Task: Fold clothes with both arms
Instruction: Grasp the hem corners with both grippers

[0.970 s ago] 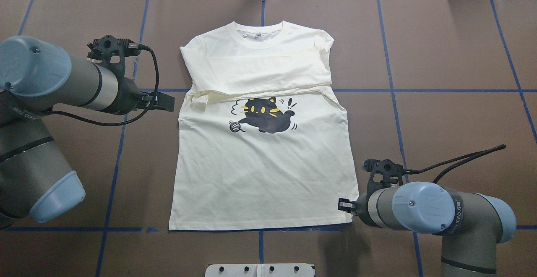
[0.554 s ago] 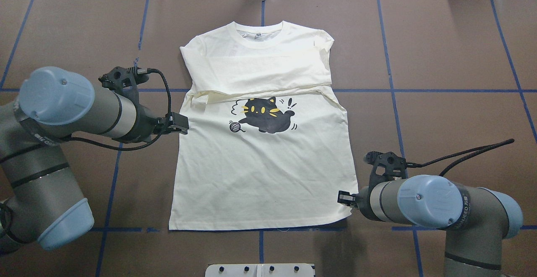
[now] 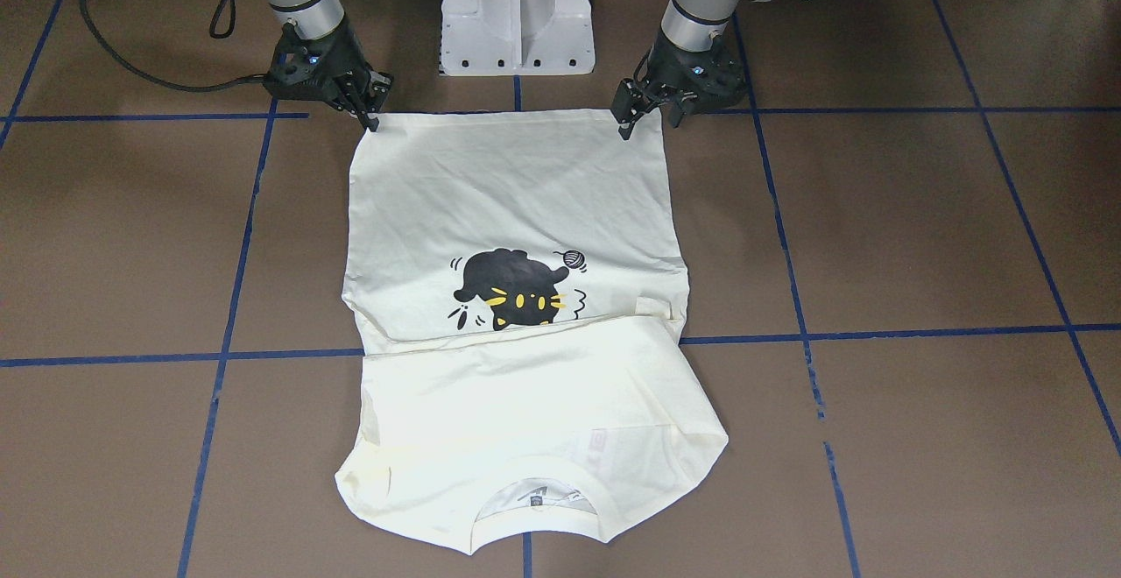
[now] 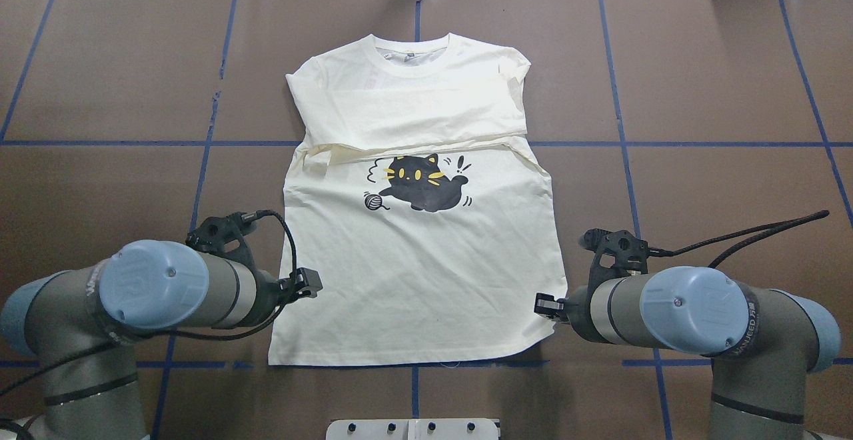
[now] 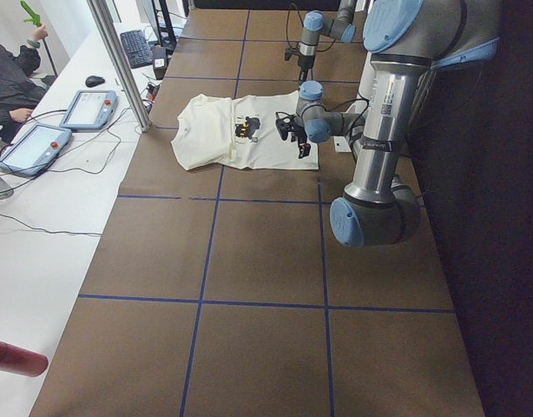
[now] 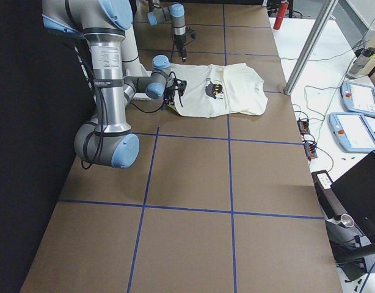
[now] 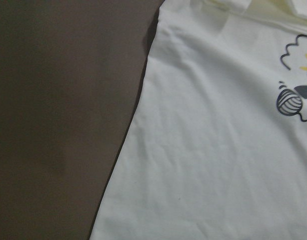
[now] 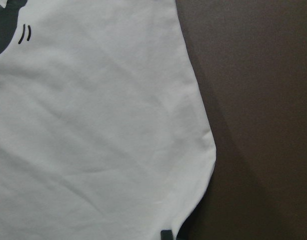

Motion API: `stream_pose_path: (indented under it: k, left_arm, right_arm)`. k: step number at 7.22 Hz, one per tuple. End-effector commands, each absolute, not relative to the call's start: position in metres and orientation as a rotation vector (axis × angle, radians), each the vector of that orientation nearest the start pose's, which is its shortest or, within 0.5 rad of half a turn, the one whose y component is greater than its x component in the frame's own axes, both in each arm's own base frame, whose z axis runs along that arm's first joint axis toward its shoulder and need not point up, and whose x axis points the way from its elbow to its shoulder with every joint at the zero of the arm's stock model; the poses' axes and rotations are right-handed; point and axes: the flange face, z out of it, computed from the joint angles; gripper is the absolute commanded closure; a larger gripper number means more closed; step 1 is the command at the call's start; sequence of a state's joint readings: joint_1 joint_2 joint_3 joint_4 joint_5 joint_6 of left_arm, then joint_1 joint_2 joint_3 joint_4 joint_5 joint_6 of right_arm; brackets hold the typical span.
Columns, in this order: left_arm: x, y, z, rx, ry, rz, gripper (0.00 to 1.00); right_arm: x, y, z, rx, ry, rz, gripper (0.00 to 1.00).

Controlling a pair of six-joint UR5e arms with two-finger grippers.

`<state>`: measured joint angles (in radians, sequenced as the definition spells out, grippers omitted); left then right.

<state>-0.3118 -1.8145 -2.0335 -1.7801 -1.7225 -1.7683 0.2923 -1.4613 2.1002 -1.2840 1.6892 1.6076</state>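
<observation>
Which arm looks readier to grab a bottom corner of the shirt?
Right, probably. The right gripper sits at the shirt's hem corner, its fingertip showing at that corner in the wrist view. The left gripper hangs over the side edge, short of its corner.

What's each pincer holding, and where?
Right pincer appears to pinch the shirt at its hem corner; left pincer, open at the opposite corner, holds nothing.

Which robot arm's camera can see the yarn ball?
The camera on the left arm: the yarn ball sits at its picture's right edge. The one on the right arm shows shirt, two black dashes and table, but no ball.
</observation>
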Motion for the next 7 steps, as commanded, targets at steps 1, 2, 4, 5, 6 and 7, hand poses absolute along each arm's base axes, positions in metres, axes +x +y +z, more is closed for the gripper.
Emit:
stream_pose_path:
  k: [1,2,4,5,6,7]
  left_arm:
    - [0.492,-0.243,0.324,-0.13,0.875,-0.411,0.14]
    - [0.494,-0.24,0.326,-0.135,0.871,-0.41,0.18]
    - [0.494,-0.239,0.337,-0.135,0.848,-0.412,0.24]
    - [0.494,-0.239,0.337,-0.135,0.846,-0.412,0.27]
    - [0.496,-0.239,0.341,-0.135,0.839,-0.413,0.3]
    - [0.497,-0.24,0.344,-0.135,0.833,-0.414,0.33]
  right_arm:
    - [-0.443,-0.261,0.325,0.01,-0.945,0.249,1.0]
    - [-0.444,-0.261,0.325,0.011,-0.947,0.247,1.0]
    - [-0.443,-0.261,0.325,0.009,-0.945,0.25,1.0]
    - [-0.443,-0.261,0.325,0.01,-0.945,0.248,1.0]
    - [-0.443,-0.261,0.325,0.01,-0.945,0.248,1.0]
    - [-0.443,-0.262,0.325,0.009,-0.945,0.249,1.0]
